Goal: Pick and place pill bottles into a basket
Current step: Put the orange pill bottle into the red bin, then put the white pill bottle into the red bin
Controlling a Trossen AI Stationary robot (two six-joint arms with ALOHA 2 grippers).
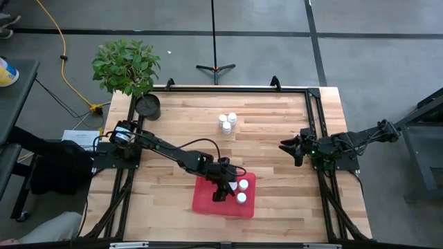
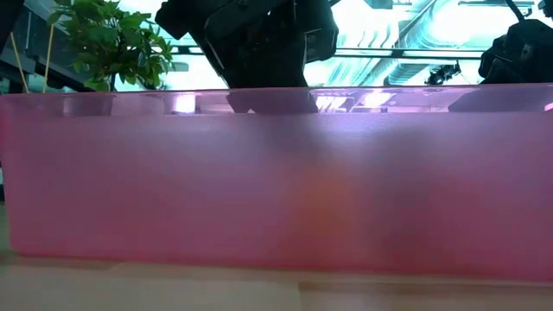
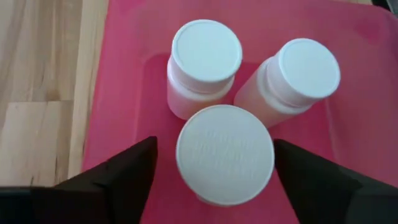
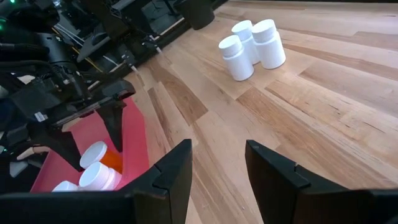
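Note:
The red tray [image 1: 205, 201] lies near the table's near edge, about at the centre from left to right. Three white-capped pill bottles stand upright in it [image 3: 206, 51] [image 3: 308, 67] [image 3: 225, 154]; one has an orange body [image 4: 112, 162]. My left gripper [image 1: 220, 192] is open above the tray, its fingers [image 3: 124, 174] on either side of the nearest bottle's cap without touching it. Three more white bottles [image 1: 227, 122] stand together on the table toward the far edge. My right gripper [image 4: 217, 163] is open and empty at the table's right side [image 1: 291, 147].
A dark round pot [image 1: 147, 106] with a green plant [image 1: 126, 63] stands at the far left corner. Bare wooden tabletop [image 1: 277, 117] lies between the far bottles and the right arm. In the low view the tray's near wall [image 2: 173, 190] fills most of the picture.

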